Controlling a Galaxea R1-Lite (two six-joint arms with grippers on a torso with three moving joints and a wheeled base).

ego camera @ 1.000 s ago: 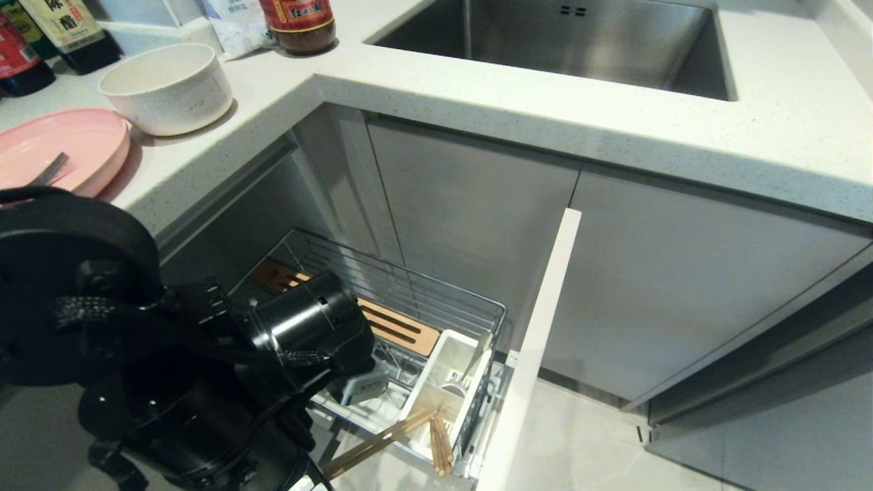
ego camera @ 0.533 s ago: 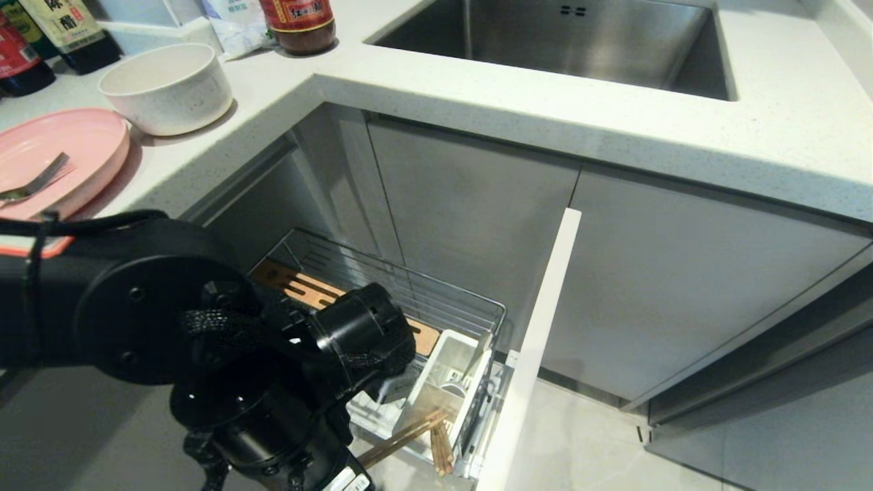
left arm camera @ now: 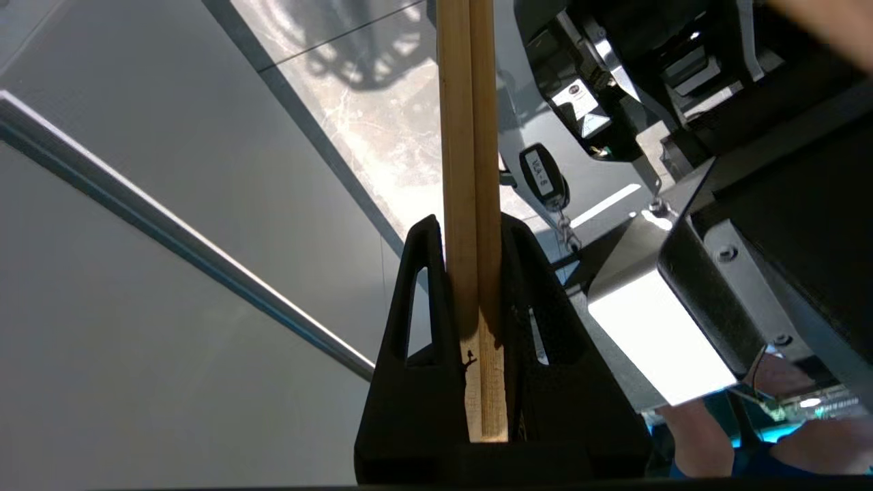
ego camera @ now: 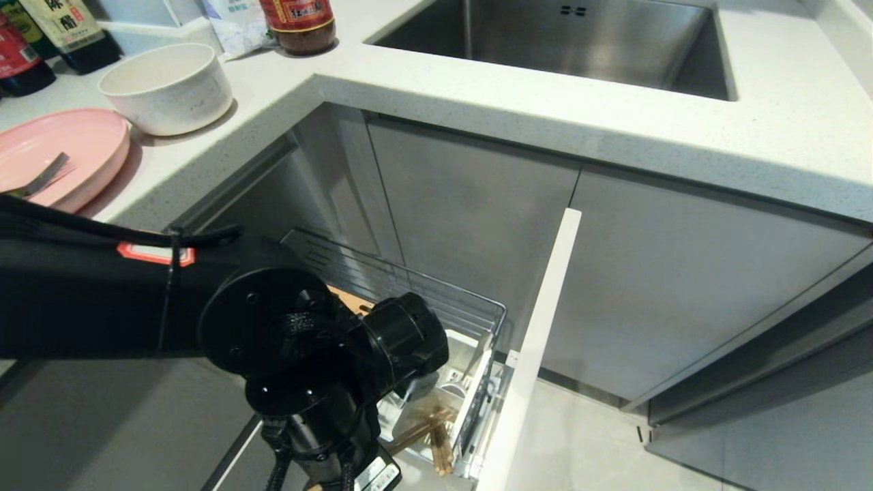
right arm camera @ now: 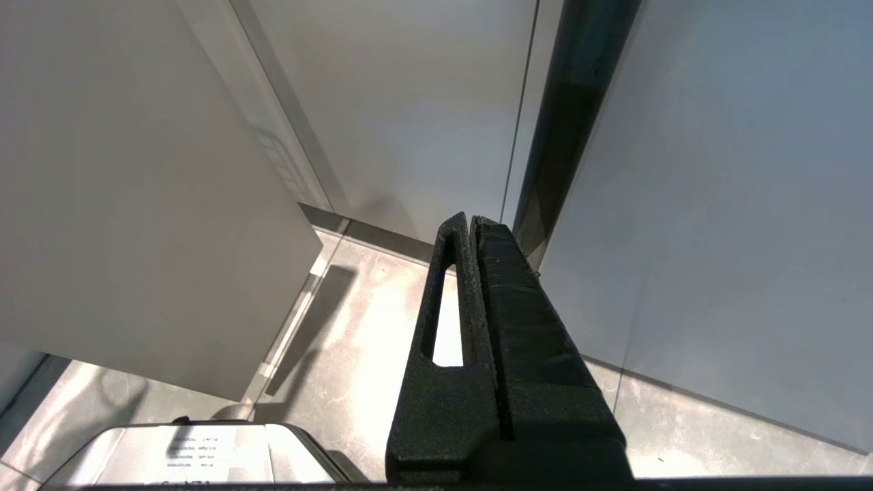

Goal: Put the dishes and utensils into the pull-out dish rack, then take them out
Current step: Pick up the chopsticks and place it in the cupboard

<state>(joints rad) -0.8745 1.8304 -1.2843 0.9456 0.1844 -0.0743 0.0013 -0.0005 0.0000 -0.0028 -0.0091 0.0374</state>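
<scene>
We see white counter [ego camera: 423, 95] with sink [ego camera: 580, 41] set in it. Bowl [ego camera: 167, 87] sits on counter, beside pink plate [ego camera: 75, 146]. Fork [ego camera: 41, 179] lies on plate. Bottles [ego camera: 300, 24] and bag [ego camera: 235, 27] stand at counter's back. Below, rack [ego camera: 436, 307] pulled out over pale floor [ego camera: 600, 443]; white utensil bin sits in rack.

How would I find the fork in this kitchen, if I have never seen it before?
Start at the steel sink and follow the white countertop to its far left end. There a pale-pink plate sits beside a cream bowl. The fork lies on that plate: the only slim, silver metal piece there.
</scene>
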